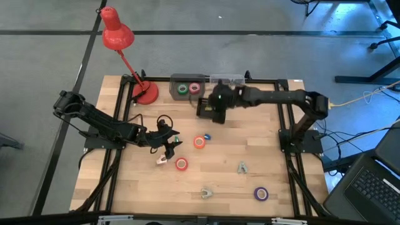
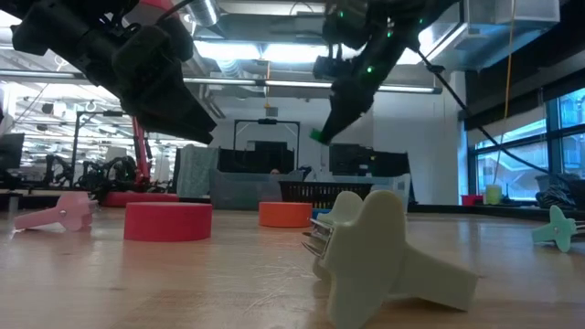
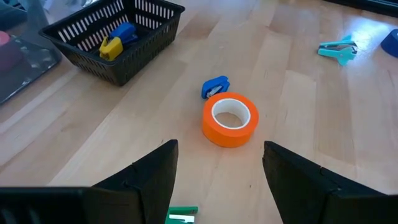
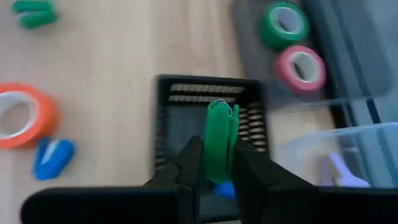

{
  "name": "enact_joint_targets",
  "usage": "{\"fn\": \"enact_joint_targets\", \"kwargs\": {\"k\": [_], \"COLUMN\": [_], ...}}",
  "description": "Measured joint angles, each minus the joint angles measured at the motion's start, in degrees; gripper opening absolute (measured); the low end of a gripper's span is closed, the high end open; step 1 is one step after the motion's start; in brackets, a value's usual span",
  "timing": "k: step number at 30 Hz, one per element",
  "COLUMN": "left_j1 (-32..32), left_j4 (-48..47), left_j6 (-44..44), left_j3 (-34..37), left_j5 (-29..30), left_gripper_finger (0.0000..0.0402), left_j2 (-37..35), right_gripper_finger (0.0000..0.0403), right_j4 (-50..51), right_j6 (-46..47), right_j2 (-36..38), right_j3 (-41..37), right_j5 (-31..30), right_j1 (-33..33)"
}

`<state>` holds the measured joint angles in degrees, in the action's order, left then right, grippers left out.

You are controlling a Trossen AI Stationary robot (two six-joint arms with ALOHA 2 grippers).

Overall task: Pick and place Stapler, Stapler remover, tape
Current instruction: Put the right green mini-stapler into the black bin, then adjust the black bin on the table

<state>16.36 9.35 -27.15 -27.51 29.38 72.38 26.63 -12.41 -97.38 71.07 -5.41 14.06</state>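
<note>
My right gripper point(image 1: 214, 105) hangs above the black basket point(image 1: 204, 110) at the table's far side, shut on a small green stapler point(image 4: 219, 134). A blue stapler point(image 4: 225, 188) lies in the basket below it. My left gripper point(image 1: 170, 142) is open and low over the table's middle left. It faces the orange tape roll point(image 3: 230, 119) and a small blue stapler point(image 3: 216, 87), both lying on the wood. Another green piece point(image 3: 182, 215) lies just under it. The red-pink roll point(image 1: 181, 164), the purple roll point(image 1: 260, 194), a pink stapler remover point(image 1: 162, 160) and two pale removers point(image 1: 242, 167) lie nearer. My right gripper pinches the green stapler between its two fingers point(image 4: 188, 163), coming from above and pointing down. The stapler's free end point(image 4: 218, 111) sticks out past the fingertips. It is lifted clear, over the basket's inside point(image 4: 186, 127), and shows as a green tip point(image 2: 321, 135) in the low view.
A grey tray point(image 1: 174, 82) at the far edge holds a green roll point(image 1: 182, 89) and a pink roll point(image 1: 194, 88); a clear box point(image 1: 226, 79) stands beside it. A red desk lamp point(image 1: 119, 37) rises from the far left corner. Bare wood lies near the table's right side.
</note>
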Motion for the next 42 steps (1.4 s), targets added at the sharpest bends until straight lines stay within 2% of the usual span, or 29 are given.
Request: {"fn": "enact_joint_targets", "kwargs": {"k": [6, 22, 29, 32, 35, 39, 42], "left_j1": [0.00, 0.02, 0.02, 0.02, 0.02, 0.01, 0.02], "left_j4": [0.13, 0.17, 0.17, 0.17, 0.17, 0.15, -0.01], "left_j6": [0.50, 0.48, 0.50, 0.48, 0.46, 0.48, 0.46], "left_j3": [0.00, 0.00, 0.00, 0.00, 0.00, 0.00, 0.00], "left_j5": [1.37, 1.50, 1.50, 1.50, 1.45, 0.81, 0.68], "left_gripper_finger": [0.0226, 0.0226, 0.0226, 0.0226, 0.0226, 0.0226, 0.0226], "left_j2": [0.00, 0.00, 0.00, 0.00, 0.00, 0.00, 0.00], "right_gripper_finger": [0.0058, 0.0062, 0.0187, 0.0225, 0.0245, 0.0250, 0.0250], "right_j4": [-0.45, 0.02, -0.24, -0.24, 2.77, 11.40, 16.77], "right_j6": [0.21, 0.51, 1.66, 1.66, 2.98, 6.23, 7.32], "right_j2": [-3.18, -10.61, -10.65, -10.66, -10.65, -10.47, -10.47], "right_j3": [-0.14, -0.15, -0.15, -0.15, 0.51, 2.10, 2.12], "right_j5": [6.40, 8.48, 8.18, 8.17, 7.69, 7.59, 9.71], "right_j1": [6.02, 7.89, 7.89, 7.89, 7.89, 7.67, 6.19]}}
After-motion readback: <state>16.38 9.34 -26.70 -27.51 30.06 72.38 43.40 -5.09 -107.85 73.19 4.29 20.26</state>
